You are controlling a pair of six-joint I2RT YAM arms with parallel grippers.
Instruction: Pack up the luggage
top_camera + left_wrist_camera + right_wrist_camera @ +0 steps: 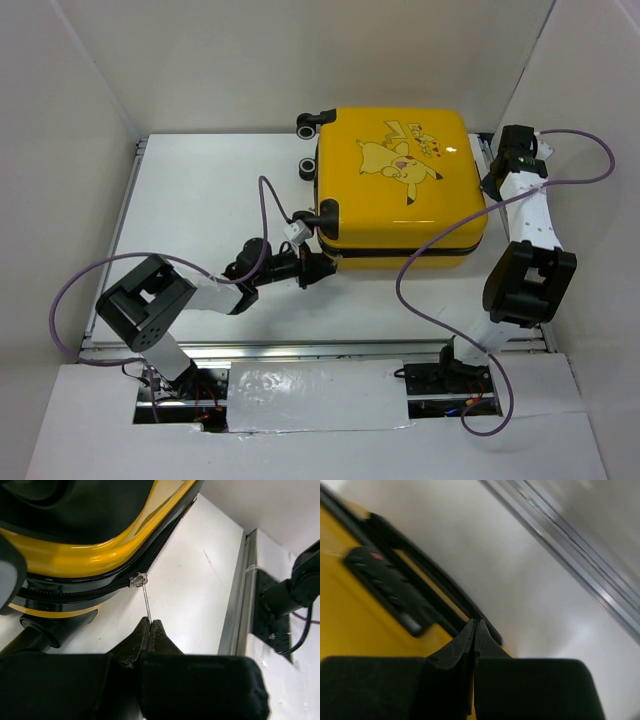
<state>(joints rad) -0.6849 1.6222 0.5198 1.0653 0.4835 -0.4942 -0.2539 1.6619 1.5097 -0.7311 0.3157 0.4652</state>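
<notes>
The luggage point(400, 180) is a yellow hard-shell suitcase with a Pikachu cartoon, lying lid-up and closed at the table's back right. My left gripper point(322, 266) is at its near-left corner, shut on the thin metal zipper pull point(145, 600), which leads to the slider point(137, 580) on the black zipper line. In the left wrist view the left gripper point(150, 621) pinches the pull's end. My right gripper point(490, 185) is shut and empty beside the suitcase's right side; the right wrist view shows it point(475, 622) over the yellow shell by the black lock panel point(385, 582).
Black wheels point(310, 125) stick out at the suitcase's left side. A metal rail point(120, 240) edges the white table, and white walls enclose it. The right arm's base point(285, 597) shows at the table's front in the left wrist view.
</notes>
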